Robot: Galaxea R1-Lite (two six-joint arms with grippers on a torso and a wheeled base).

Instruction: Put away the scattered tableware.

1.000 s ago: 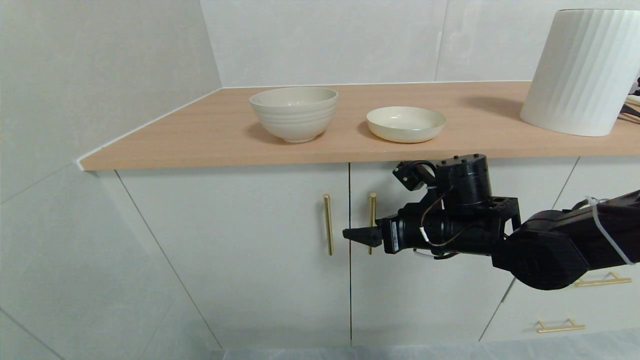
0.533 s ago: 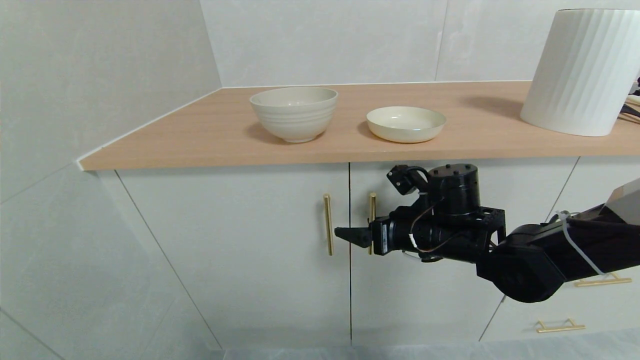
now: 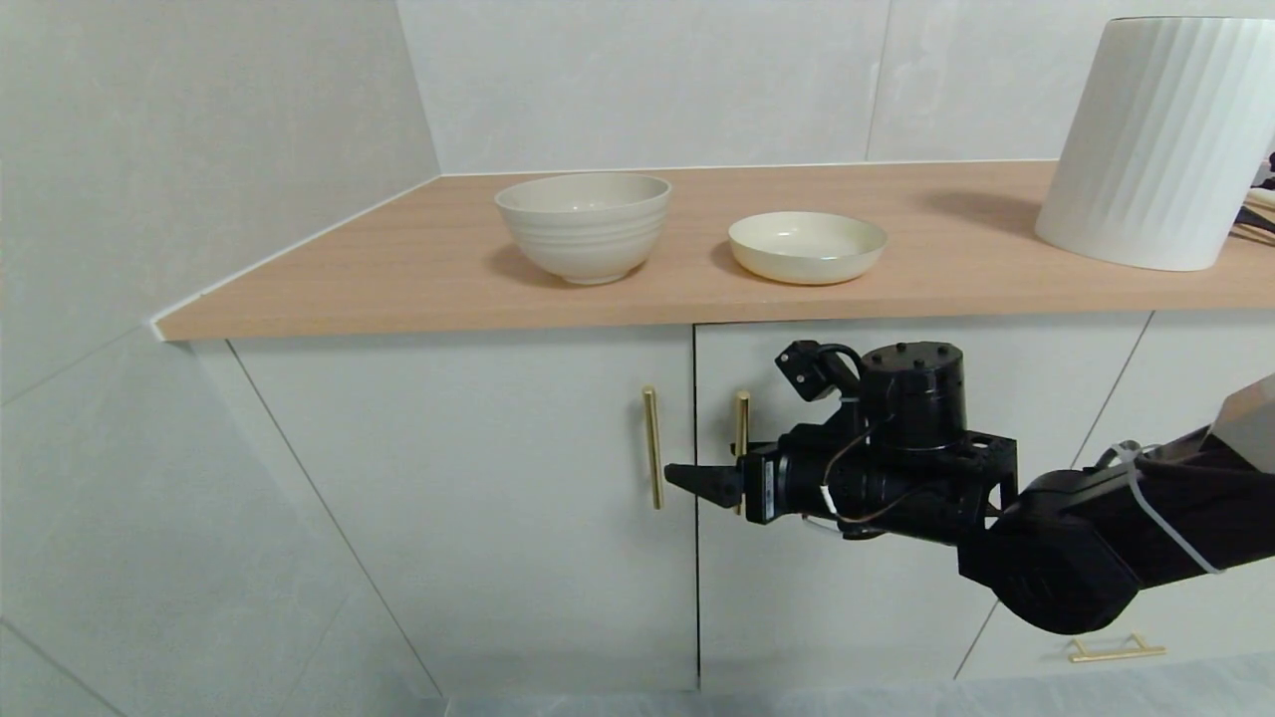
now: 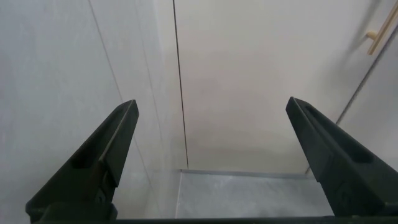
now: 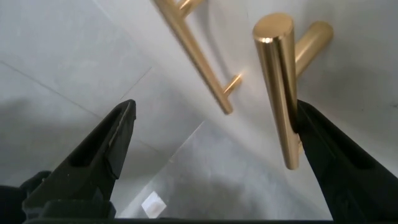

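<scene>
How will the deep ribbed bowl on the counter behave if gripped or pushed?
Deep bowl looks like glazed ceramic: probably rigid, heavyish, breakable if dropped. Its smooth curved wall may slip in a claw. Narrow foot under a wide rim: a high push may tip it, a low one should slide it along the smooth counter.

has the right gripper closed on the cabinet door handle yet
No: in the right wrist view the right gripper is open, its fingers spread wide, with the gold door handle standing unclamped between them.
</scene>
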